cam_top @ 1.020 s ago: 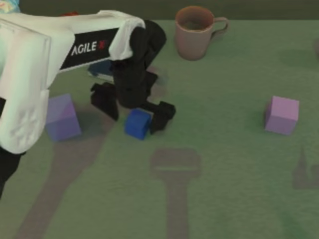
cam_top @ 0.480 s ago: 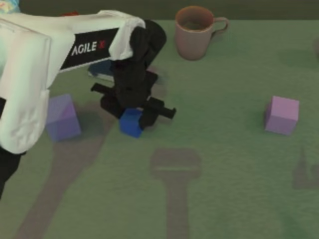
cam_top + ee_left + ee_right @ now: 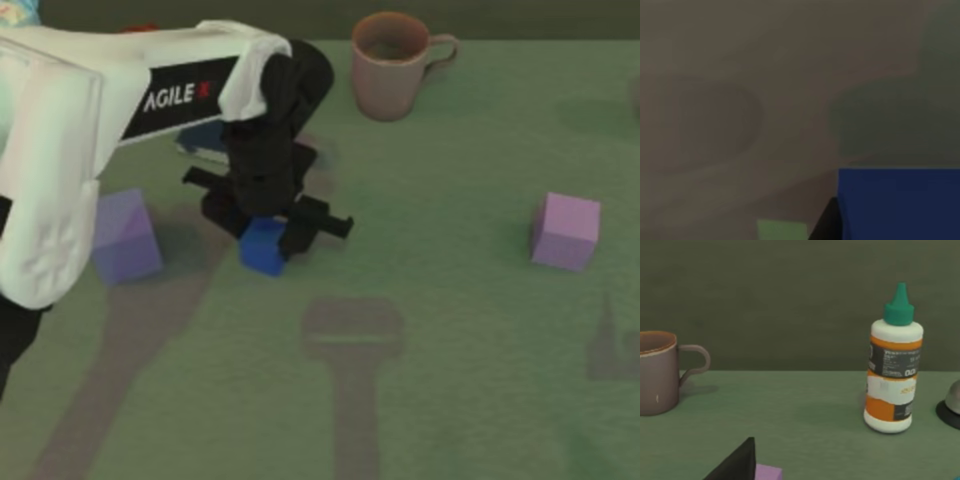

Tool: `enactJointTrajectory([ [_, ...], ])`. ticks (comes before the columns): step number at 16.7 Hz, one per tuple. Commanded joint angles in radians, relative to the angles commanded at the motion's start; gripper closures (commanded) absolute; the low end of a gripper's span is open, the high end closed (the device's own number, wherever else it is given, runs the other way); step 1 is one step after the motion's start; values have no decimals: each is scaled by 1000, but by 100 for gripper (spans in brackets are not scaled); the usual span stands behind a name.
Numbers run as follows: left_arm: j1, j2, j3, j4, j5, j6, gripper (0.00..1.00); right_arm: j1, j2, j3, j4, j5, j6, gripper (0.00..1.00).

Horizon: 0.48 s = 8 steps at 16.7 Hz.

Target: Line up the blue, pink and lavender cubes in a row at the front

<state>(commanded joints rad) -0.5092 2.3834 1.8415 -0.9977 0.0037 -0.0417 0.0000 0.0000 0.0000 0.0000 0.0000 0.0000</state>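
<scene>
Nothing was lined up yet. The left gripper point(image 3: 266, 226) pinched the blue cube point(image 3: 263, 247) left of the table's centre; lavender cube point(image 3: 124, 235) near the left edge, pink cube point(image 3: 566, 231) far right, both untouched.

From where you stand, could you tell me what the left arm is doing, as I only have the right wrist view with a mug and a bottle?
Observer: In the top view the left gripper is shut on the blue cube, left of the table's centre.
Operator: Thank you. Where is the lavender cube?
Observer: The lavender cube sits farther left, apart from the blue one.
Operator: And the pink cube, of which I see only a corner?
Observer: The pink cube stands alone at the right; the right gripper is outside the top view.
</scene>
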Motion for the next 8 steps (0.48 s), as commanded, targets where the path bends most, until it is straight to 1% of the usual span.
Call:
enactJointTrajectory([
  [3, 3, -8, 38, -42, 0, 0, 100, 0, 0, 0, 0, 0, 0, 0],
  [8, 17, -51, 165, -223, -1, -2, 100, 0, 0, 0, 0, 0, 0, 0],
])
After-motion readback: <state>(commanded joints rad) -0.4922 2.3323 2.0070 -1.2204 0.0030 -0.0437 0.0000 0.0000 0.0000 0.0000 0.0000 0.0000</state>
